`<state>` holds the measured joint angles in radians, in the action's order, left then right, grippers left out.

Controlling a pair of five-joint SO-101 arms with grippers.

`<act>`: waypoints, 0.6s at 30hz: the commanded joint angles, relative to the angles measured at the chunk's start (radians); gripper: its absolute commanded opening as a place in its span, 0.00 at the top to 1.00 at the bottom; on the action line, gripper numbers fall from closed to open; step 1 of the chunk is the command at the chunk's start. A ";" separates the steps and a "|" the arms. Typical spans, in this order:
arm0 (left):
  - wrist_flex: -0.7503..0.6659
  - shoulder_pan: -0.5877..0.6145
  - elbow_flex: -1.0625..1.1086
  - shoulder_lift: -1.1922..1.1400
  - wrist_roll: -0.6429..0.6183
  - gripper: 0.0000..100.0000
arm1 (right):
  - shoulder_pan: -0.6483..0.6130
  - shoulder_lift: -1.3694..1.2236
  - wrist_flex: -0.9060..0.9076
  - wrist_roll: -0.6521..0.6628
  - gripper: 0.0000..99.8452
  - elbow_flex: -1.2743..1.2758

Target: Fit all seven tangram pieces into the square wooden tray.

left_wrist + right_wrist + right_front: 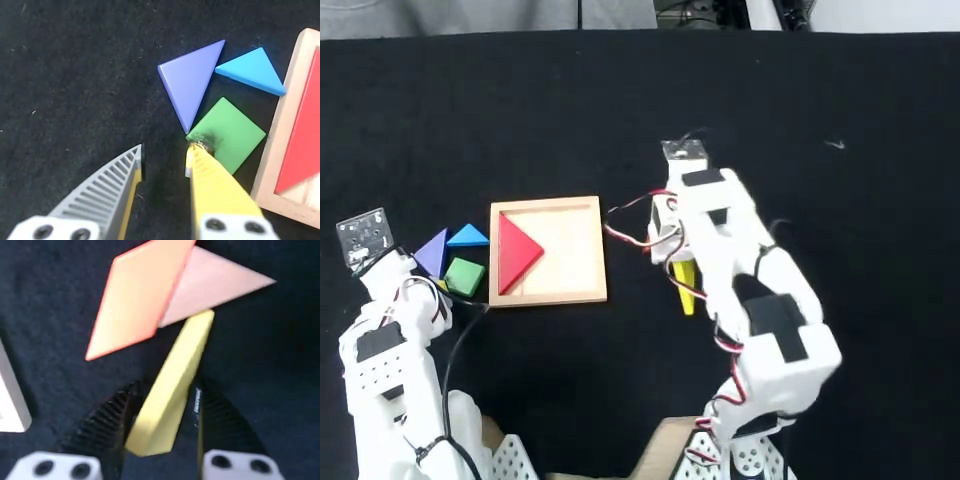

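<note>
Our left arm (390, 345) at lower left, left tool (165, 148) with jaws apart, our right arm (760, 290) centre-right, right tool (164, 389) open around yellow piece (185, 350)

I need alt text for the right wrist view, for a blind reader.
The right gripper is open around a yellow piece, not yet held. Beyond it, on the black table, lie an orange parallelogram and a pink triangle, side by side.

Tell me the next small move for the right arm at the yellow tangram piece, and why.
Probably close the right gripper on the yellow piece. It is still open around the yellow tangram piece, not yet held and apart from the tray, and the tray holds one red triangle with bare wood next to it.
</note>
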<state>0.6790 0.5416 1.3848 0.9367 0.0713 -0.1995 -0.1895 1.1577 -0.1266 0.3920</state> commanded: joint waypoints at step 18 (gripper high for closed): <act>-0.021 -0.012 -0.004 0.014 -0.008 0.84 | 0.032 0.142 0.018 0.043 0.91 0.045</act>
<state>0.6790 0.5416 1.3848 0.9367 0.0713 -0.1795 -0.1066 1.1653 -0.0928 0.4457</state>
